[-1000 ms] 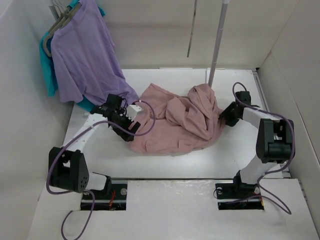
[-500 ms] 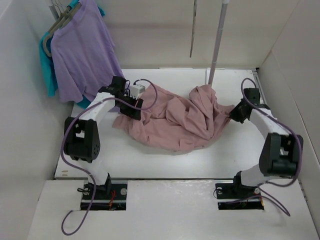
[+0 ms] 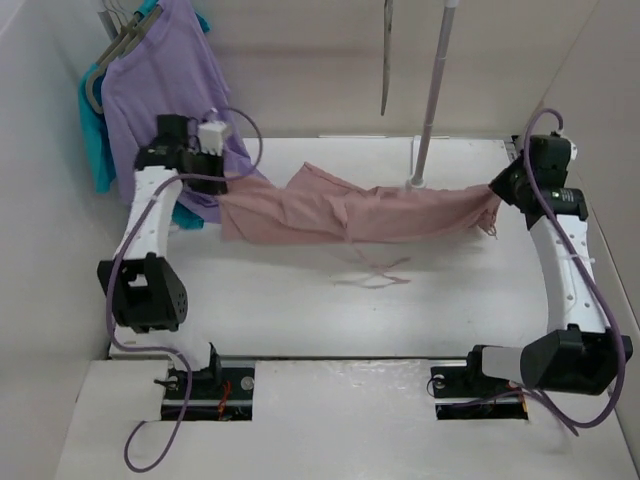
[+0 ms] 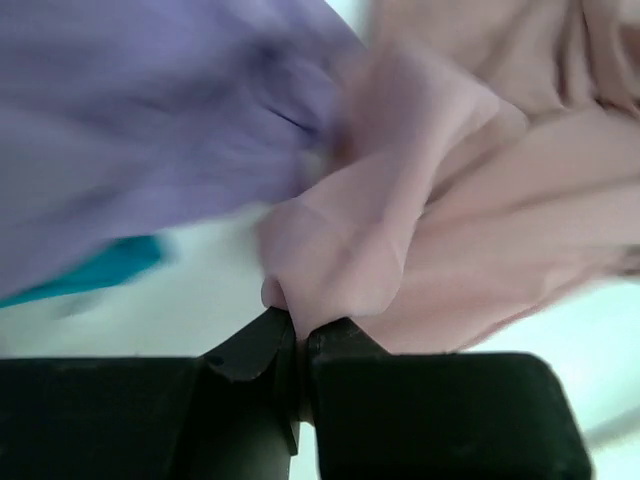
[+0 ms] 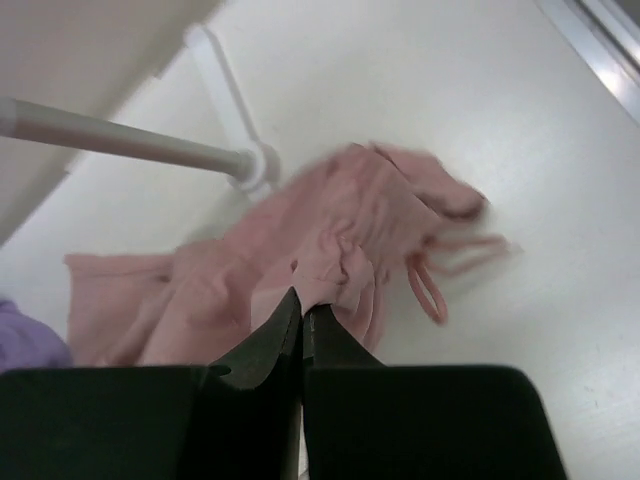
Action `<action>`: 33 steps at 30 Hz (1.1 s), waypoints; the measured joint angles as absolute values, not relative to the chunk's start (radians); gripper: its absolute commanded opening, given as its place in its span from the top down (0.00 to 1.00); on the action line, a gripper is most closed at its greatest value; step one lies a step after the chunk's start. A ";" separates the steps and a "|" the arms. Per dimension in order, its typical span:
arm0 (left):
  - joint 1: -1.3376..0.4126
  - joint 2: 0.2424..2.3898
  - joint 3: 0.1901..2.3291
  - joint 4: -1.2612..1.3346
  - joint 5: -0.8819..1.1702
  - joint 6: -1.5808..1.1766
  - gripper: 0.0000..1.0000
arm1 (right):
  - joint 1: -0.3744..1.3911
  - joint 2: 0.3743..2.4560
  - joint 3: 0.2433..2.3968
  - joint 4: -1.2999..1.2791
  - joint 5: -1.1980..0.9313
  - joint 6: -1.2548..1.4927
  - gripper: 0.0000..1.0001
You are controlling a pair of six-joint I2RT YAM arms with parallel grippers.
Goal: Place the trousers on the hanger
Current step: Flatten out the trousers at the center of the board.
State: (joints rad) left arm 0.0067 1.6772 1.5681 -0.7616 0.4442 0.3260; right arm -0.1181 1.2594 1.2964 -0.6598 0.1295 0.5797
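The pink trousers [image 3: 350, 215] hang stretched in a band between both grippers, above the white table [image 3: 300, 310]. My left gripper [image 3: 222, 192] is shut on their left end, and its wrist view shows the black jaws [image 4: 300, 325] pinching a fold of pink cloth [image 4: 450, 250]. On the right end my right gripper [image 3: 495, 195] is shut too, its tips [image 5: 302, 305] clamped on bunched fabric [image 5: 330, 250]. Pink drawstrings [image 3: 375, 272] trail on the table below. A thin grey hanger [image 3: 385, 60] hangs edge-on at the back, above the trousers.
A purple shirt [image 3: 165, 100] and a teal one [image 3: 95, 140] hang on thicker hangers at the back left, close to my left gripper. A grey pole [image 3: 433, 100] rises from its base [image 3: 415, 182] just behind the trousers. White walls enclose the table.
Both grippers have closed on the trousers and swung outward and back. The crumpled heap has been lifted and pulled into a taut band between them.
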 measured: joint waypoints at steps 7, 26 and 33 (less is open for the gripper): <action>0.107 1.384 1.839 -0.810 0.307 0.436 1.00 | -0.105 1.221 1.491 -0.677 0.022 0.561 1.00; 0.269 1.270 1.086 -1.034 0.095 0.640 0.16 | -0.126 0.978 1.041 -0.672 -0.031 0.586 1.00; 0.476 1.287 1.074 -1.039 0.066 0.708 0.18 | -0.126 0.977 1.036 -0.672 0.009 0.586 1.00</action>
State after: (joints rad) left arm 0.4759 1.2873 1.0740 -1.0389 0.0662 0.7078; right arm -0.1261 0.9768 1.0359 -0.6720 0.0086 0.5858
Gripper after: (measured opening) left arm 0.830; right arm 0.013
